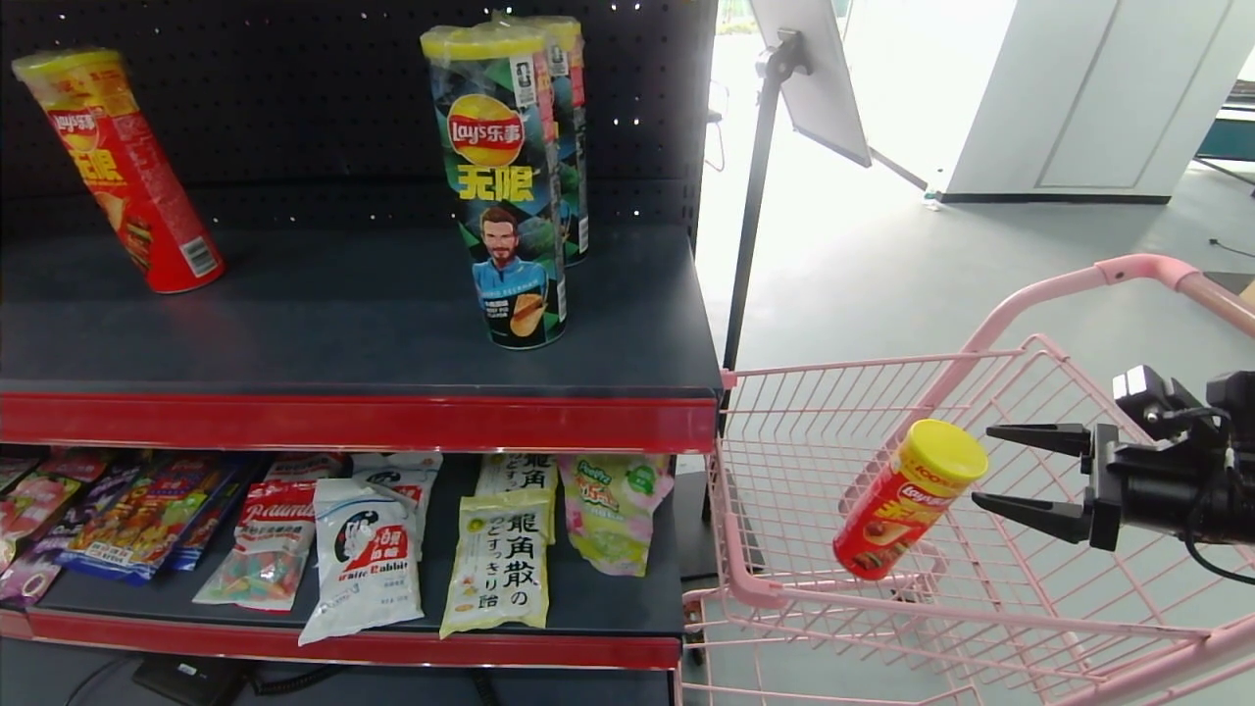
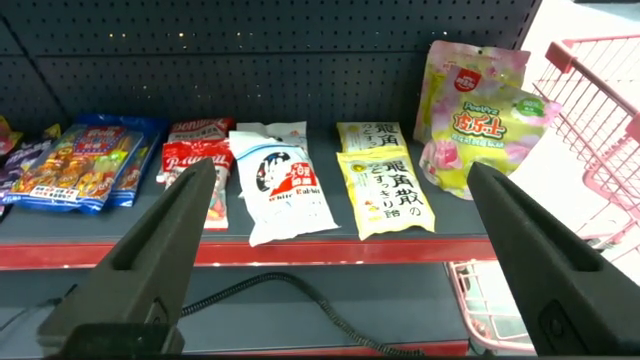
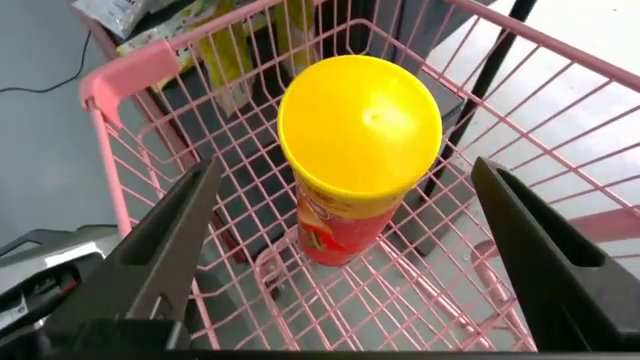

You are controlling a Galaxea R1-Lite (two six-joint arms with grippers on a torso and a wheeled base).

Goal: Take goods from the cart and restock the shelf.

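Spread wide at the right edge of the head view, the right gripper is held level on its outstretched arm. Its fingertips are just beside the yellow lid of a red chip can, which is seen tilted inside the pink cart at lower right. The left gripper is likewise held open, pointed at snack bags laid on the lower shelf.

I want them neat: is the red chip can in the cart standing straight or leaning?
Leaning. The red chip can tilts inside the pink cart, yellow lid higher and toward the open right claw.
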